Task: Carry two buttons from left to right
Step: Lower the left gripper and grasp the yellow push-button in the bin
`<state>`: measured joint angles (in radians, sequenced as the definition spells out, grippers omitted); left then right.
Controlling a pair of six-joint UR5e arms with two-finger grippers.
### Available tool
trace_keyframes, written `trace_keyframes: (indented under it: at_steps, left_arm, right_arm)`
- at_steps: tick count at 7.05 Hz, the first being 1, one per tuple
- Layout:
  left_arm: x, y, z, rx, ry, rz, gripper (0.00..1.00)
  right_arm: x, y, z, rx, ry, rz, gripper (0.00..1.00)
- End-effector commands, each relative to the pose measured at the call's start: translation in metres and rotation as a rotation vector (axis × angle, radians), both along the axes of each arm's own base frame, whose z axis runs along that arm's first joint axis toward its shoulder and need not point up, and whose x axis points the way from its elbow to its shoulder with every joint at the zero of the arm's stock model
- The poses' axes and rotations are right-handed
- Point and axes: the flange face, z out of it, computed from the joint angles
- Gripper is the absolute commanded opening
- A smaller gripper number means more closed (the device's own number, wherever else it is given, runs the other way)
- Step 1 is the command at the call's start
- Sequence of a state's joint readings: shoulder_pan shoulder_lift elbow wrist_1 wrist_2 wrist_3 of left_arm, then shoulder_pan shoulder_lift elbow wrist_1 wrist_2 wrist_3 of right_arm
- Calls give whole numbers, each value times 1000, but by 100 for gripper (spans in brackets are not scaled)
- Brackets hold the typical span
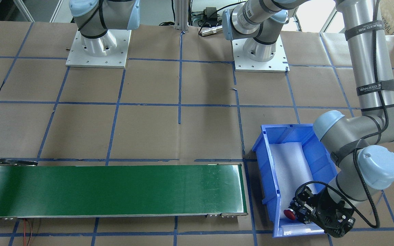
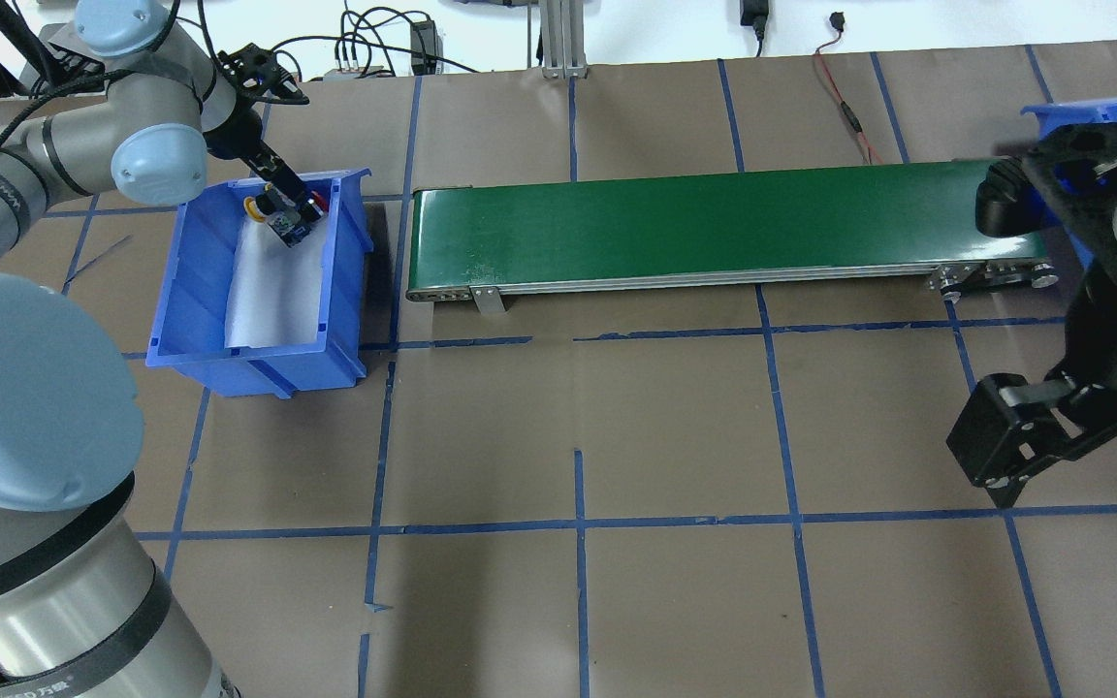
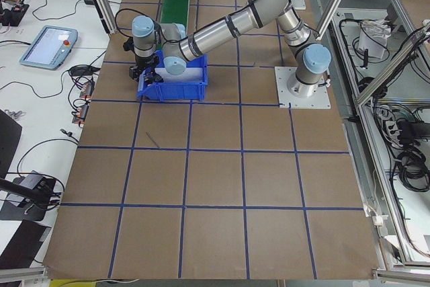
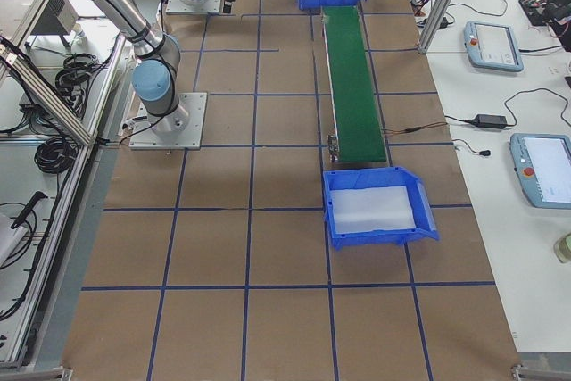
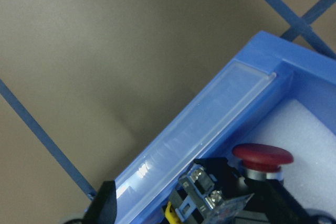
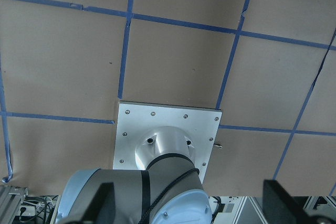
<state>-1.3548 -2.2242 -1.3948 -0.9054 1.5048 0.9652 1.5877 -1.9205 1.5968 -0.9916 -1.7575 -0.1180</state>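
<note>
Buttons lie at far end of left blue bin, straddled by left claw, which is spread apart and not clamped. Red cap points right, yellow left. Right claw, well apart from them, also spread.

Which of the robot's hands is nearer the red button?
Left. The left hand is down in the blue bin, right at the red button. The right hand hangs at the conveyor's other end, far from it.
</note>
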Motion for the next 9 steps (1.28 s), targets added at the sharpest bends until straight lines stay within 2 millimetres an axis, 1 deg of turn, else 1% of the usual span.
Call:
trace_keyframes:
  at_steps: [1,9]
  left_arm:
    - [0,0,-2,4,1,-1,100]
    - [-1,4,-9,15,5,-1,98]
  right_arm:
    - [0,4,0,13,2,1,100]
    - [0,0,-3,17,1,-3,100]
